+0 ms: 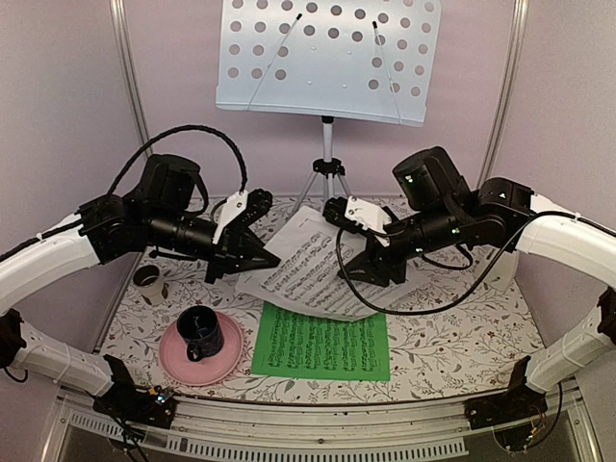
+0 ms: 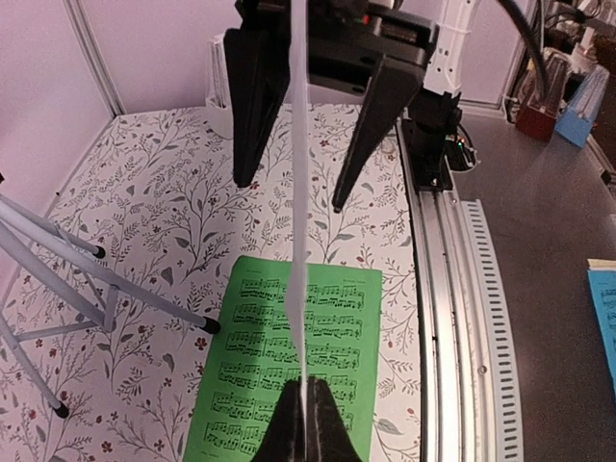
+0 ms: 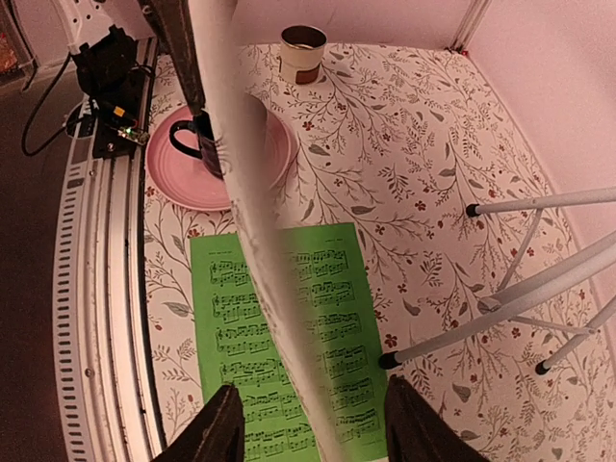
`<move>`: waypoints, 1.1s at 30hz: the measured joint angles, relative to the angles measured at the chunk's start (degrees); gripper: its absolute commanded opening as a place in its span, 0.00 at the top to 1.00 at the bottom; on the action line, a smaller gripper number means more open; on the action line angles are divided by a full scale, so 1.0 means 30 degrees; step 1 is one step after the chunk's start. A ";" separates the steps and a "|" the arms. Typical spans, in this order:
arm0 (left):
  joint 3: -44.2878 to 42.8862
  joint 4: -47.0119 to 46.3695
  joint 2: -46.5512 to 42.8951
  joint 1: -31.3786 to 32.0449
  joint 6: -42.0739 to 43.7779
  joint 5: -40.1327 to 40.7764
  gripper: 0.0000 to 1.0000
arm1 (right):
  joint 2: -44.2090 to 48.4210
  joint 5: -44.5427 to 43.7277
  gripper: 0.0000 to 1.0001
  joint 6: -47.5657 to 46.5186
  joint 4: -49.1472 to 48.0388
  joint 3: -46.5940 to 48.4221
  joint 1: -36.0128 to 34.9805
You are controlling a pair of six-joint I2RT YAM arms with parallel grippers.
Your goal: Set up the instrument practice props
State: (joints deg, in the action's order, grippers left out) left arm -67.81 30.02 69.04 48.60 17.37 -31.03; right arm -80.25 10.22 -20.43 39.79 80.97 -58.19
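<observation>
White sheet of music [image 1: 298, 265]: raised off the tabletop [image 1: 452, 337], one edge clenched in the left end effector [image 2: 306, 419]. The other edge runs between the spread fingers of the right end effector [image 3: 313, 385], a gap on either side.
Green sheet of music [image 1: 322, 345]: flat, below both.
Music stand [image 1: 327, 58]: upright, beyond both.
</observation>
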 measured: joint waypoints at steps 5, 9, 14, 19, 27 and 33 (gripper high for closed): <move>-0.0204 0.0109 0.0022 0.0182 0.0495 0.0328 1.00 | 0.0007 -0.0146 0.78 -0.0240 0.0248 0.0000 -0.0211; -0.0226 0.0109 0.0029 0.0204 0.0801 0.0911 1.00 | 0.0007 -0.0240 0.94 -0.0153 0.0474 0.0000 -0.0233; -0.0233 0.0066 0.0160 0.0219 0.1005 0.1800 0.81 | 0.0007 -0.0313 1.00 0.0029 0.0758 0.0000 -0.0233; 0.0168 -0.0969 -0.0087 0.0262 0.0758 0.3789 0.46 | 0.0015 -0.0313 1.00 0.0510 0.0634 0.0000 -0.0240; 0.3271 -0.5370 -0.2419 -0.0036 -0.0211 0.7854 0.32 | 0.0758 0.0933 1.00 0.1887 -0.1479 0.0000 0.1552; 0.2739 -0.8160 -0.2528 -0.0379 -0.1515 0.9420 0.35 | 0.1909 0.2579 1.00 0.3585 -0.4707 -0.0007 0.4561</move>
State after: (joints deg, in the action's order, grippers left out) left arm -59.59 5.54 61.45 47.46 12.82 -2.76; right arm -74.52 17.96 -9.67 25.67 80.95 -44.51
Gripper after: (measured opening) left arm 0.664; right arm 0.014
